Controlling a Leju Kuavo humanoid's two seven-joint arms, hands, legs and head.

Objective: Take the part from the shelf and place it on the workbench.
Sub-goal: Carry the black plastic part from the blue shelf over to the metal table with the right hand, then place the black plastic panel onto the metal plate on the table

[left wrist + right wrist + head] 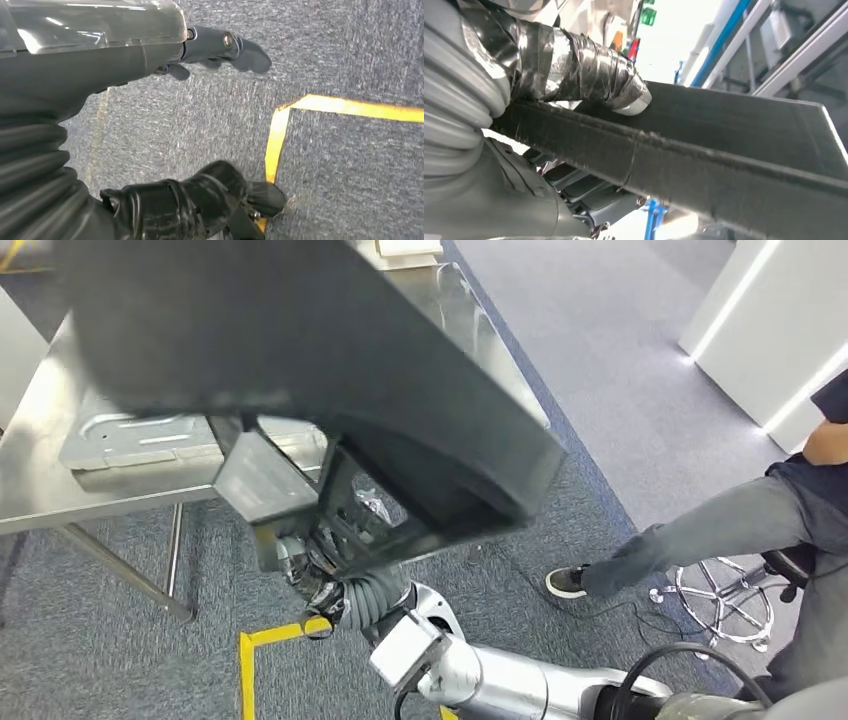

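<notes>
The right hand (574, 70), wrapped in shiny tape, grips the edge of the big flat black part (734, 150); the head view shows that part (330, 370) held up above the shiny metal workbench (60, 490). The left hand (200, 125) hangs over grey carpet (350, 50) with fingers apart, holding nothing.

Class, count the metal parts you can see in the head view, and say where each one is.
2. A large dark part is gripped by the right hand; a silver pressed part lies on the workbench. The dark part may hide others.
</notes>
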